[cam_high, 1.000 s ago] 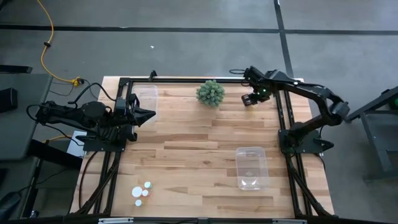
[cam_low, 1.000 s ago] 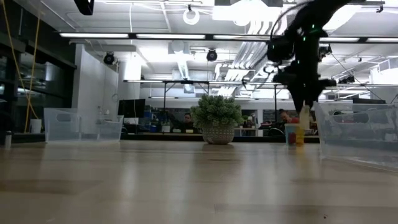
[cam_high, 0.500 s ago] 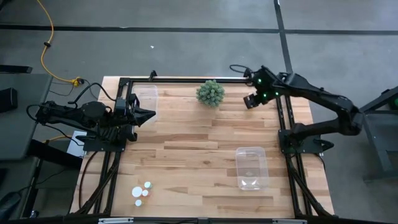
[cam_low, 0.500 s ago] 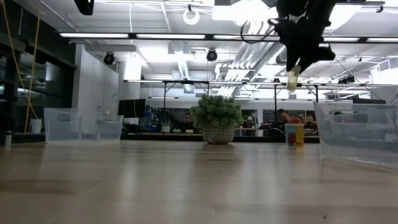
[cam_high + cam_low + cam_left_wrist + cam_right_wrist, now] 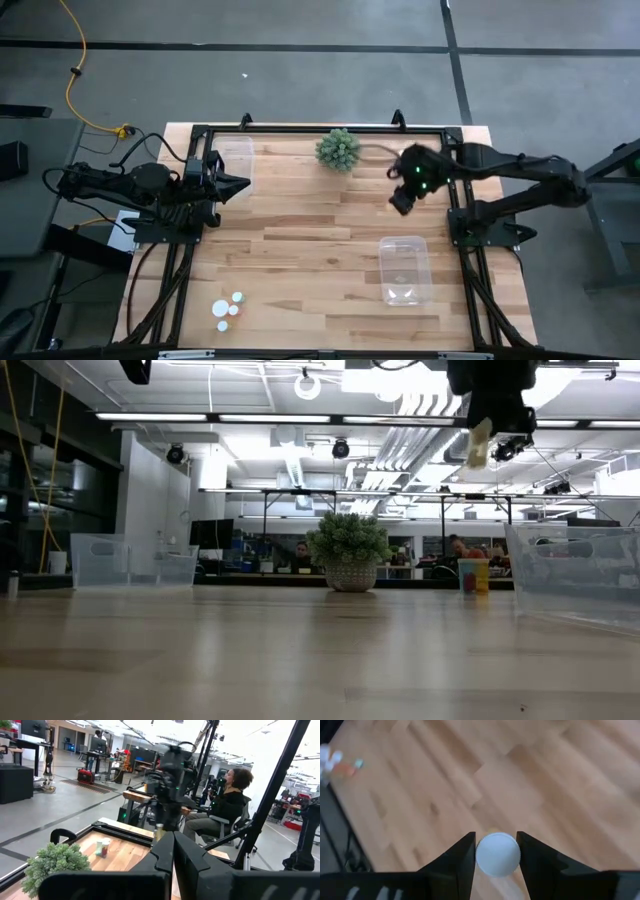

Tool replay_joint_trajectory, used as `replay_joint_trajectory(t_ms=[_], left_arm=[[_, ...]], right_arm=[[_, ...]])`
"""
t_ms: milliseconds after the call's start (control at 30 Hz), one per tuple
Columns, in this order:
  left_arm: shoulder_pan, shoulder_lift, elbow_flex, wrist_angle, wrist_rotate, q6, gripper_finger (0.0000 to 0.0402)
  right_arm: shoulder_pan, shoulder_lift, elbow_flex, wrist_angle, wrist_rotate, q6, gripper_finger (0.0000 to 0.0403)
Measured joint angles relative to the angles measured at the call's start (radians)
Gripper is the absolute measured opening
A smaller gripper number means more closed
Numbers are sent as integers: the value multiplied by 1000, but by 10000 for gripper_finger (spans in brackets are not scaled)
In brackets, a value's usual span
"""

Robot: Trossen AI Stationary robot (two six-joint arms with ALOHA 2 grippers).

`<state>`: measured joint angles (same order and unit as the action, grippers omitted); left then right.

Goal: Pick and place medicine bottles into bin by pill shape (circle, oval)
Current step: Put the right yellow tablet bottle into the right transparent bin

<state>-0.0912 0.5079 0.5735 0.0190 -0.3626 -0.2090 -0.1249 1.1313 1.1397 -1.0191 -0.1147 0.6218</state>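
Gripping a white-capped medicine bottle high above the surface, the right pincer hangs between the plant and the near clear bin. The left pincer rests clenched beside the far bin. Both bins look empty; several bottles wait in a cluster.

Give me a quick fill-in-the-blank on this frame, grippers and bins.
1. The right gripper is shut on a bottle whose cap is ____ in colour.
2. In the high view, the held bottle hangs above the ____, not over a bin.
3. The left gripper, beside the far-left clear bin, is ____.
4. The green plant stands at the table's ____ edge in the high view.

Missing words: white; table; shut; far
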Motion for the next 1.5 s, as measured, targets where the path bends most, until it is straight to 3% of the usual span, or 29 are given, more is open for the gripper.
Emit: replay_joint_trajectory(t_ms=[133,467,700,1033,1500], left_arm=[[0,0,0,0,0,1,0],[0,8,0,0,0,2,0],[0,12,0,0,0,2,0],[0,11,0,0,0,2,0],[0,11,0,0,0,2,0]], right_arm=[[138,0,0,0,24,61,132],[467,7,-18,-2,241,338,133],[613,77,-107,29,293,482,133],[648,219,-217,164,343,550,133],[640,393,-225,241,342,595,133]])
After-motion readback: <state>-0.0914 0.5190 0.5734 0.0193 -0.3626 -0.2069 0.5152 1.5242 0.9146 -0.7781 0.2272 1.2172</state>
